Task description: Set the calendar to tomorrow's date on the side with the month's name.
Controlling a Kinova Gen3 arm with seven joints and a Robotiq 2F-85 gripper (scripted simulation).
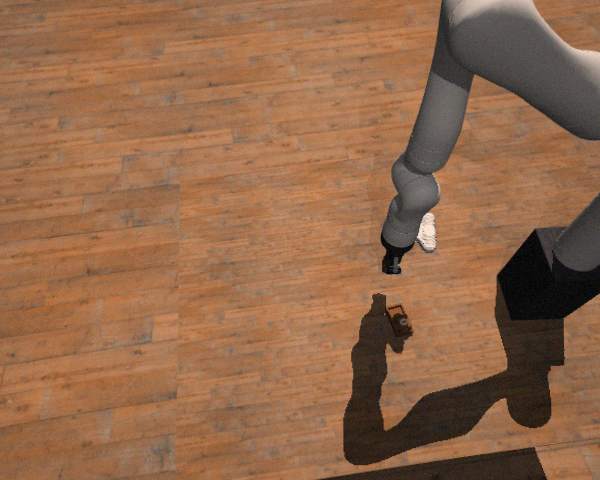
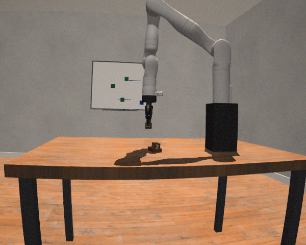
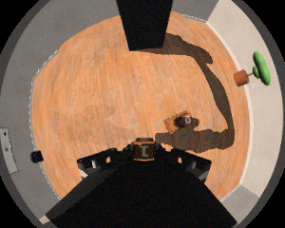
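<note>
My gripper point(image 1: 392, 269) point(image 2: 148, 123) is shut on a small brown cube point(image 2: 148, 127) point(image 3: 143, 152), held well above the table, up and left of the tray in the exterior view. Its face toward the wrist camera shows a 1; its other faces cannot be read. The brown wooden tray point(image 1: 395, 306) point(image 2: 158, 151) point(image 3: 171, 124) rests on the table. A second brown cube point(image 1: 403, 321) point(image 2: 156, 146) point(image 3: 187, 121) is in one end of the tray, showing a 2 toward the exterior camera and a 0 on top. The other end is unoccupied. The month's name cannot be read.
The arm's black base block point(image 1: 530, 279) point(image 2: 221, 127) point(image 3: 144, 28) stands to the right of the tray in the top and exterior views. The arm's shadow falls beside the tray on the wooden table point(image 2: 81, 155). A whiteboard point(image 2: 105, 73) hangs on the wall behind.
</note>
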